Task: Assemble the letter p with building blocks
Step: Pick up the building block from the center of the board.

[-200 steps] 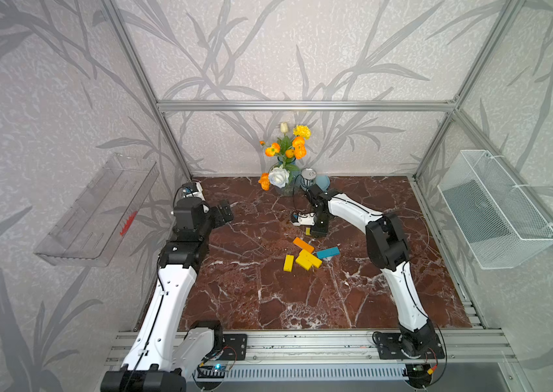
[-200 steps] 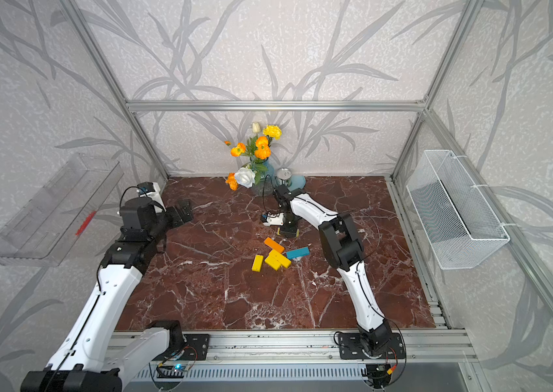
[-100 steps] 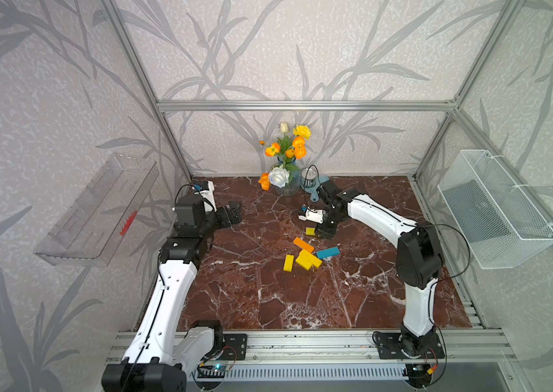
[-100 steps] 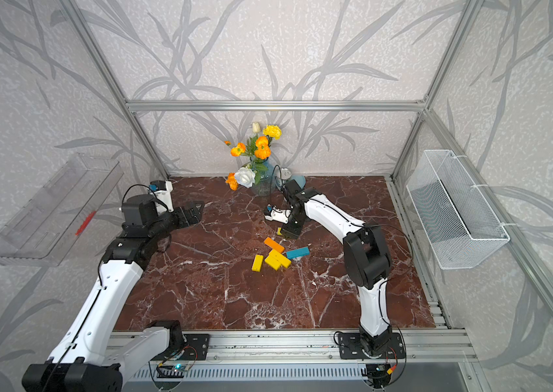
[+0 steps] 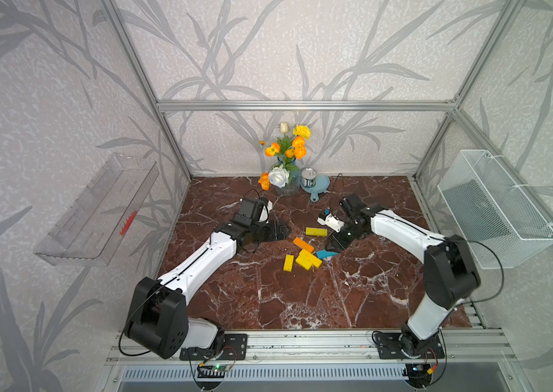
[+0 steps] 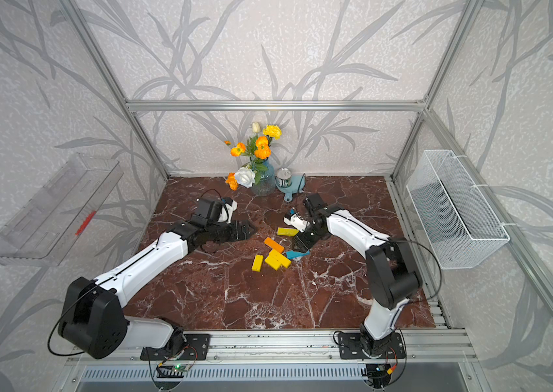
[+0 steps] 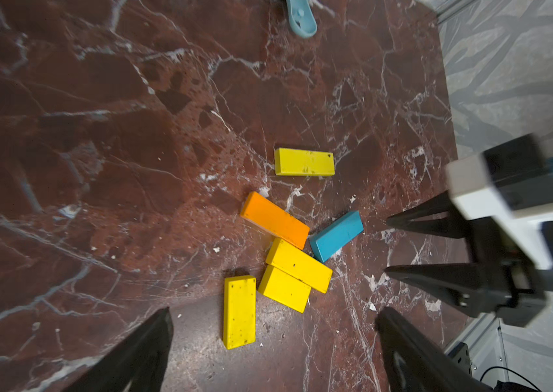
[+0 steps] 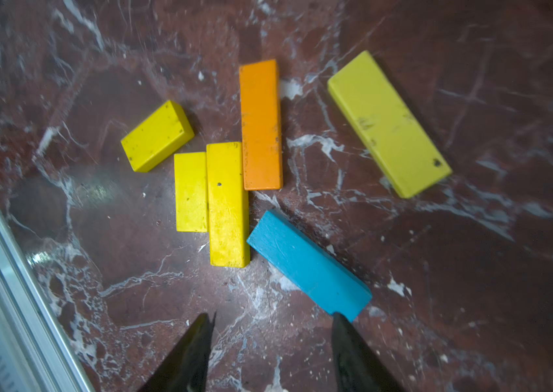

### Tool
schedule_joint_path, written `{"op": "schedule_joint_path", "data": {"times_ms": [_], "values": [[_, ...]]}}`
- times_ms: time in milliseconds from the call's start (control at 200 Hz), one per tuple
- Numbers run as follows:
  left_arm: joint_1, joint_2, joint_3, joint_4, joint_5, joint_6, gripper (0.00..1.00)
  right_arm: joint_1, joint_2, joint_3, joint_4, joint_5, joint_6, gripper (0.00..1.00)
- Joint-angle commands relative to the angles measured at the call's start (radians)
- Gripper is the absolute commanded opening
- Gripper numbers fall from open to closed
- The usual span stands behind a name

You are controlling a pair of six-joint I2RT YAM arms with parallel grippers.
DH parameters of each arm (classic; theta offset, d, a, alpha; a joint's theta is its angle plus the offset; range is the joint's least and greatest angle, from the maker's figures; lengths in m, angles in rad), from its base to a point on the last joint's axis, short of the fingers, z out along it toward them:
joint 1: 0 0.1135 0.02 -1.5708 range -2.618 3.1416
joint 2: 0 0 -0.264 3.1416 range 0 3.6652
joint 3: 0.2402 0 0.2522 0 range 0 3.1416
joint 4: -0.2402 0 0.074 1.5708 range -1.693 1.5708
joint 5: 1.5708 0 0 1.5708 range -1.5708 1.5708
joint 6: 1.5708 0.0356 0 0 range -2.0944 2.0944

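The building blocks lie loose on the marble floor and form no letter p. One yellow bar (image 5: 316, 231) lies farthest back. In front of it are the orange bar (image 5: 303, 244), the blue bar (image 5: 326, 254), two touching yellow bars (image 5: 308, 259) and a lone yellow bar (image 5: 288, 263). My left gripper (image 5: 283, 230) hovers left of the blocks. It is open and empty, and the lone yellow bar (image 7: 239, 310) lies just ahead of it. My right gripper (image 5: 331, 246) is open and empty, with one fingertip (image 8: 339, 322) at the end of the blue bar (image 8: 305, 263).
A vase of flowers (image 5: 285, 176), a tin can (image 5: 308, 177) and a blue scoop (image 5: 319, 190) stand at the back wall. A wire basket (image 5: 492, 210) hangs on the right wall, a clear tray (image 5: 98, 210) on the left. An aluminium rail (image 5: 302, 342) runs along the front.
Both arms have reached in toward the blocks. The left gripper swung from near the left wall to the centre. The right gripper came forward from the back to the blue bar. No block moved.
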Motion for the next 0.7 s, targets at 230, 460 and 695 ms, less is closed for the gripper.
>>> {"op": "schedule_joint_path", "data": {"times_ms": [230,460,695], "values": [[-0.151,0.296,0.133,-0.075,-0.174,-0.114,0.87,-0.08,-0.362,-0.148,0.117,0.076,0.261,0.61],[-0.187,0.457,0.284,-0.134,-0.282,-0.198,0.85,-0.114,-0.437,-0.209,0.121,0.075,0.273,0.62],[-0.216,0.515,0.362,-0.166,-0.413,-0.318,0.83,-0.114,-0.461,-0.208,0.089,0.089,0.243,0.62]]}}
